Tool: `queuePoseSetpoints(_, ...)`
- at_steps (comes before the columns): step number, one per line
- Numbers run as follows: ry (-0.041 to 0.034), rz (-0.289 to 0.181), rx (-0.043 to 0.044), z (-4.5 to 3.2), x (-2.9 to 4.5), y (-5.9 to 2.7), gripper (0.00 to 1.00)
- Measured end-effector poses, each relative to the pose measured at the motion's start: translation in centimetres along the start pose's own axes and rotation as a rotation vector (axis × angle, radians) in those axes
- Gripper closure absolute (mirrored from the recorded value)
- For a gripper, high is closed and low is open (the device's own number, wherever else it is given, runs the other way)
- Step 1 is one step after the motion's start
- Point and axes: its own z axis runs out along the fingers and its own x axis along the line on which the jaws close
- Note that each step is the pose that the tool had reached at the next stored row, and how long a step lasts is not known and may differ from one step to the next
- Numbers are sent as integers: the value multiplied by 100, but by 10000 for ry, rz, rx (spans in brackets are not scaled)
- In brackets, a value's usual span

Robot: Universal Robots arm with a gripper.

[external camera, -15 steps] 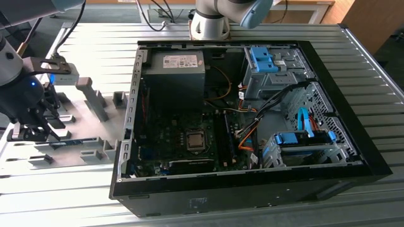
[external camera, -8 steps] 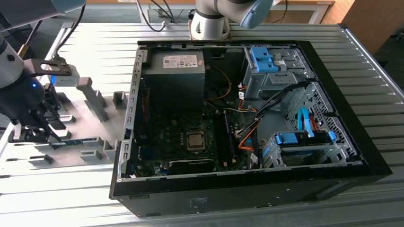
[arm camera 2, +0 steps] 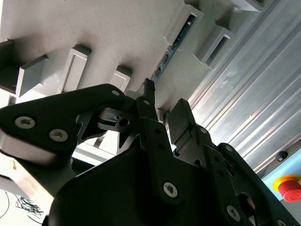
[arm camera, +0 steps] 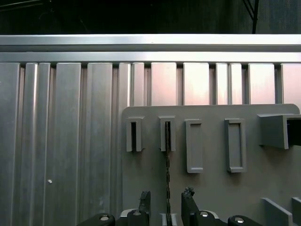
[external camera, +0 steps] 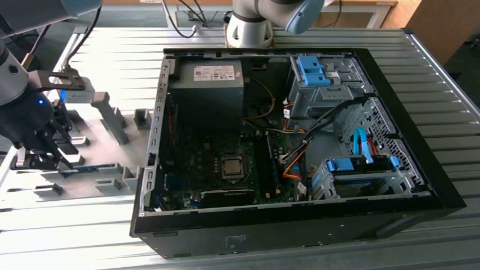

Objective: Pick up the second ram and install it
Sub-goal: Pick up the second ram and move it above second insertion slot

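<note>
The second ram [arm camera: 167, 176] stands on edge in the grey fixture plate [arm camera: 211, 188], one end held in a small slotted block [arm camera: 167, 134]. In the first wrist view it shows as a thin dark line running between my fingertips. My gripper [arm camera: 166, 198] is open and straddles the stick, with a gap on each side. In the second wrist view the ram's blue-green board [arm camera 2: 176, 40] lies just beyond the gripper [arm camera 2: 164, 103]. In the exterior view the gripper [external camera: 51, 159] hangs low over the fixture at the exterior view's left, with the ram [external camera: 89, 167] beside it.
An open computer case [external camera: 300, 225] fills the middle, with the motherboard's long black slots [external camera: 267, 163], a CPU socket [external camera: 233, 167] and orange cables [external camera: 294, 163]. Grey fixture blocks [external camera: 112, 118] rise beside the gripper. A red stop button [arm camera 2: 289, 187] sits on a light-blue box beside the ribbed metal table [arm camera: 61, 141].
</note>
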Motion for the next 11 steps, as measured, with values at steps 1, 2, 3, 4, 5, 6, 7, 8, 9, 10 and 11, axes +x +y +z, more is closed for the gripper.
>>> queuePoseSetpoints(1,0,0,0,0,0,0,61)
queuePoseSetpoints(2,0,0,0,0,0,0,61)
queuePoseSetpoints(3,0,-1,0,0,0,0,61)
queuePoseSetpoints(4,0,-1,1,0,0,0,61)
queuePoseSetpoints(5,0,-1,1,1,0,0,61)
queuePoseSetpoints(6,-2,-1,3,6,0,0,61)
queuePoseSetpoints(7,-3,-1,8,15,2,0,61)
queuePoseSetpoints(8,-1,-6,9,27,5,0,61)
queuePoseSetpoints(9,-1,-15,12,43,10,-1,61)
queuePoseSetpoints(10,-1,-23,13,60,14,-1,61)
queuePoseSetpoints(11,-1,-28,13,77,17,-1,61)
